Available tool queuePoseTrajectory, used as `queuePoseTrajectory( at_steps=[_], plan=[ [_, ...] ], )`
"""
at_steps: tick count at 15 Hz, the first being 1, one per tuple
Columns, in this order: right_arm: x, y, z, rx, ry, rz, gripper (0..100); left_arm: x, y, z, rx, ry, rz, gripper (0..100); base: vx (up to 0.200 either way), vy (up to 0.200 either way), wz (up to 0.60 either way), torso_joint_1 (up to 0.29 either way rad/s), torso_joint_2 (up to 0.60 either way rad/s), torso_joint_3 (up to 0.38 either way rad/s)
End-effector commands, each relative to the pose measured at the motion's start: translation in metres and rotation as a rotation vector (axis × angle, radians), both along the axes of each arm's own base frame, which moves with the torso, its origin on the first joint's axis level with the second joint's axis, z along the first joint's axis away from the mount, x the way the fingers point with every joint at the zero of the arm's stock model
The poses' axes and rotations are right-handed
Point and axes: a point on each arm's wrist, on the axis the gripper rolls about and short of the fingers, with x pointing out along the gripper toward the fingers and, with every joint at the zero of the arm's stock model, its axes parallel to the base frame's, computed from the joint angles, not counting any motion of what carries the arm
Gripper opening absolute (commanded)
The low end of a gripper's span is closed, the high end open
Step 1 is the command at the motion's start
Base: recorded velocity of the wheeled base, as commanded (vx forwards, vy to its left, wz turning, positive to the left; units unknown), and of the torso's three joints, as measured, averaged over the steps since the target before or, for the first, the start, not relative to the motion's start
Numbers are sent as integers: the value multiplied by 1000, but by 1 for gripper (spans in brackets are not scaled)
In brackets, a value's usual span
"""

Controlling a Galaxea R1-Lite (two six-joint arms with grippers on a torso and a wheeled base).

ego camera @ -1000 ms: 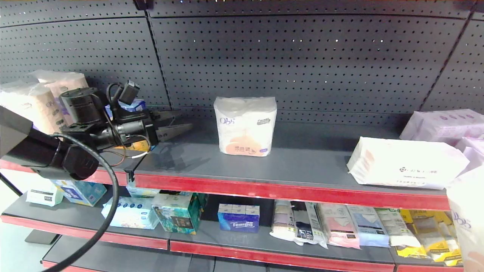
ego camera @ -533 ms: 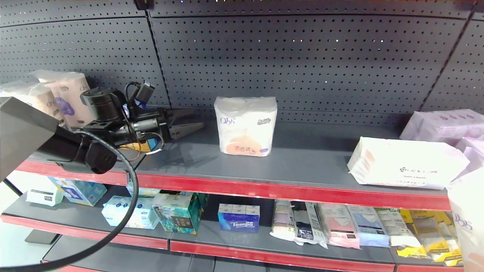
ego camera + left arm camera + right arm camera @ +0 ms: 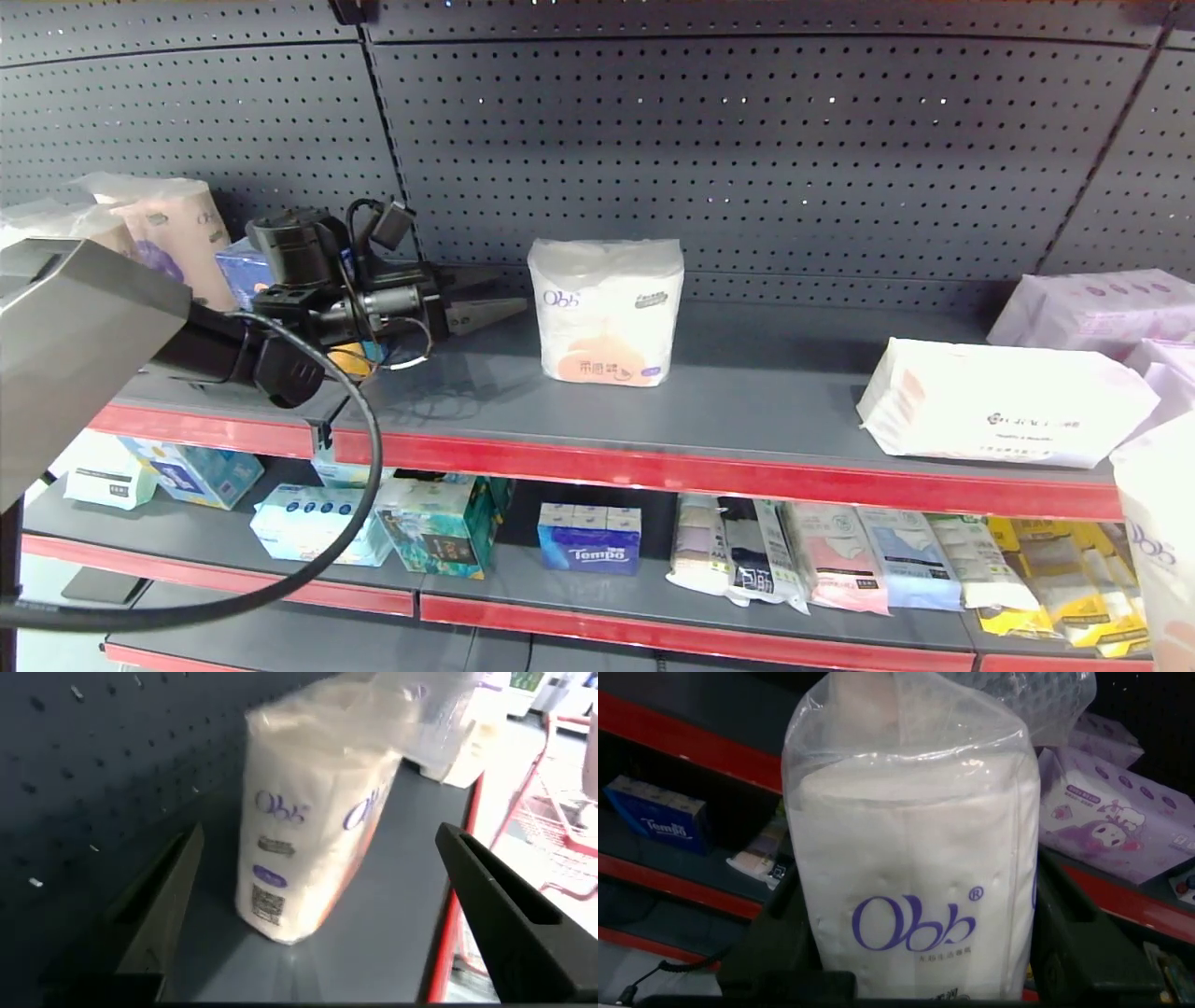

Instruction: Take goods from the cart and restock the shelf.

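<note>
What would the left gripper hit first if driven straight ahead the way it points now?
The standing roll pack on the top shelf. The left gripper points at it, open, and the left wrist view shows it centred ahead. Nothing seems to lie between, though depth is unclear.

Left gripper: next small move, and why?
Probably ease the left gripper forward until its open jaws straddle the upright pack. It sits short of the pack, lined up, gap wide enough; the pack stands free on the shelf. The right gripper holds a second pack.

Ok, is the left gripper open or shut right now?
Open: the left gripper has its fingers spread wide, gripping nothing; the toilet paper pack stands just ahead.
</note>
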Motion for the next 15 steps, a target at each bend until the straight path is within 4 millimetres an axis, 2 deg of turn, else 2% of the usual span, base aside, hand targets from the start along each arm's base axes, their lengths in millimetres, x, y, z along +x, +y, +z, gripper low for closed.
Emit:
queuePoseTrajectory(
  at_steps=[1, 4, 9, 15],
  plan=[
    [-1, 0, -1, 1, -5, 0, 0, 6, -10, -1, 0, 0, -22, 100, 0, 0, 0, 0, 0, 0],
    [-2, 0, 0, 1, -8, -2, 0, 20, -17, -2, -5, -32, -34, 100, 0, 0, 0, 0, 0, 0],
    [-2, 0, 0, -1, -10, -2, 0, 20, -30, -9, 0, 4, -61, 100, 0, 0, 0, 0, 0, 0],
    [-5, 0, 0, -2, -27, -3, 0, 31, -41, -15, -5, -4, -85, 100, 0, 0, 0, 0, 0, 0]
  ],
)
